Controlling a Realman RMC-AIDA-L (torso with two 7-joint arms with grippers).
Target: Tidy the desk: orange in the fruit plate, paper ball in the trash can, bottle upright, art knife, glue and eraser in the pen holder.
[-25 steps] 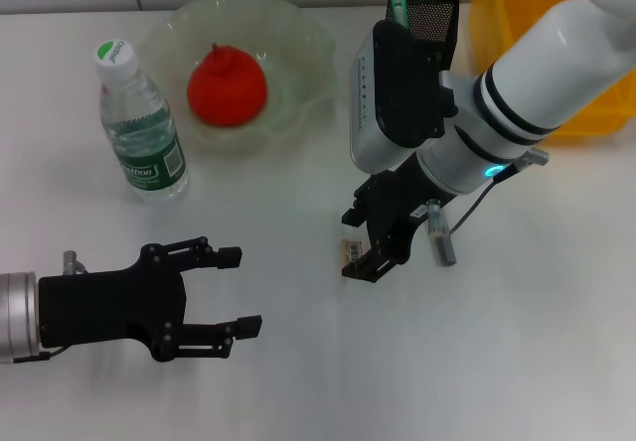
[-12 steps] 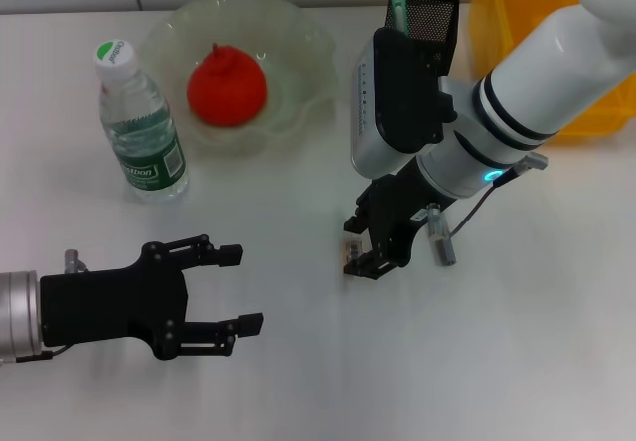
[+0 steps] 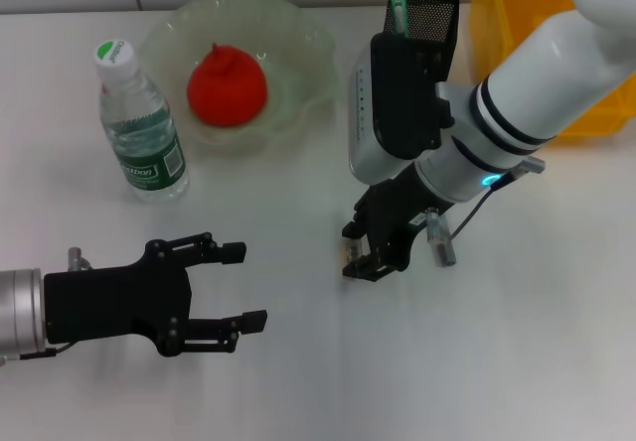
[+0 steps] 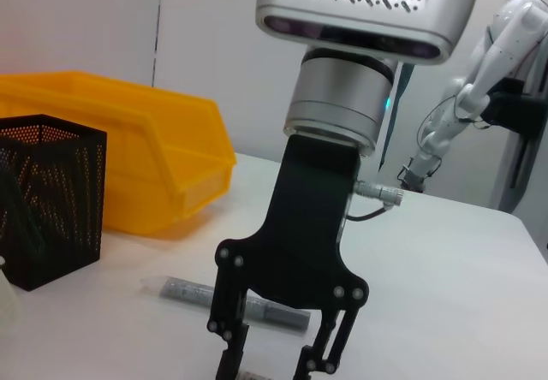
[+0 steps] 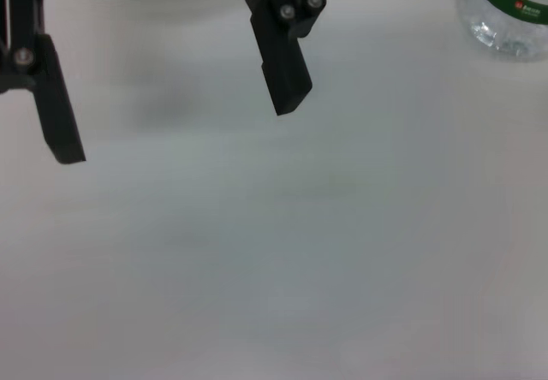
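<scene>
A: Where the right gripper (image 3: 365,259) meets the desk (image 3: 298,381), the eraser (image 3: 350,252) lies flat, a small tan block at the fingertips. Can contact be confirmed?

B: Not fully. Head view shows the eraser just beside the near finger; the fingers stand on either side of it, a narrow gap between them, pointing down at a slant. The left wrist view shows the same gripper (image 4: 274,365) from the front, fingers parted, tips low at the desk. Whether they pinch the block cannot be told.

A: Nearby items?

B: Glue (image 3: 438,240), a grey stick, lies on the desk just beyond the right gripper, also seen behind it in the left wrist view (image 4: 227,299). Pen holder (image 3: 425,19) stands behind the right arm with the art knife (image 3: 397,4) upright inside. Trash can (image 3: 527,24) beside the holder, far right.

A: Other side?

B: Orange (image 3: 227,85) sits in the fruit plate (image 3: 298,44). Bottle (image 3: 139,128) stands upright just left of the plate. Left gripper (image 3: 243,287) hovers near the front edge, fingers spread wide, holding nothing.
</scene>
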